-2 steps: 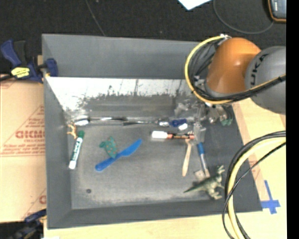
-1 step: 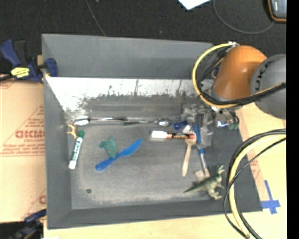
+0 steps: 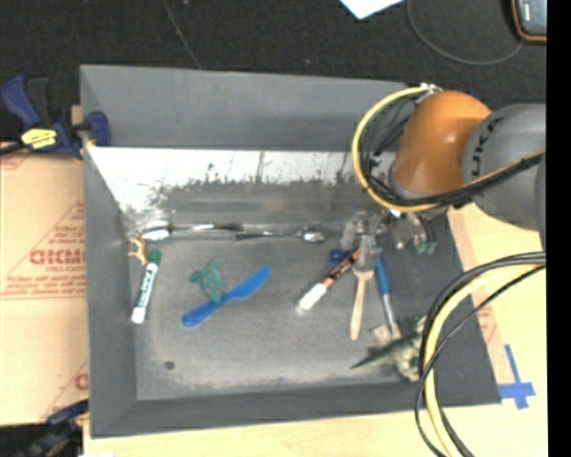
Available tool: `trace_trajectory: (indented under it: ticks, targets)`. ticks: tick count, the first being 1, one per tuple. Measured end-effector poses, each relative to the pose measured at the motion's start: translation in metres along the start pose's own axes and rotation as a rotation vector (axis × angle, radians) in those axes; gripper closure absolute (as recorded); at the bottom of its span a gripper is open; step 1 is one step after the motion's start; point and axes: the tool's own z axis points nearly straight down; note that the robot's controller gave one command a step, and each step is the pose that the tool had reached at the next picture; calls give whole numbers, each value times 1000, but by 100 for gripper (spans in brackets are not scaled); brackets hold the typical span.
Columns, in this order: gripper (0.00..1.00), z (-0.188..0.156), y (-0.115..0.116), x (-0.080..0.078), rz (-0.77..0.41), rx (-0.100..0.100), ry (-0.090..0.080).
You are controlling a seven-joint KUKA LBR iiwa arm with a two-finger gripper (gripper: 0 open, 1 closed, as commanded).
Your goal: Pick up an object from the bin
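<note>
My gripper (image 3: 365, 237) hangs low over the right back part of the bin, under the arm's orange cover. Right below it lie the top ends of a flat wooden stick (image 3: 359, 305) and a blue-handled brush (image 3: 383, 293), both running toward the front. A thin black-and-orange marker with a white cap (image 3: 324, 284) lies slanted just left of them, its dark end close to the gripper. Nothing shows as held.
A metal spoon (image 3: 236, 228) lies along the back wall. A blue plastic knife and a small green toy (image 3: 209, 277) lie mid-left, and a white marker with a green cap (image 3: 145, 290) at far left. A green dinosaur (image 3: 396, 355) sits in the front right corner.
</note>
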Motion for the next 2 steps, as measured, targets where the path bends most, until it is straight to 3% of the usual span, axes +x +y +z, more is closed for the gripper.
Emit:
trace_trajectory:
  ticks: [2]
  targets:
    - [100, -18, 0, 0, 1, 0, -1]
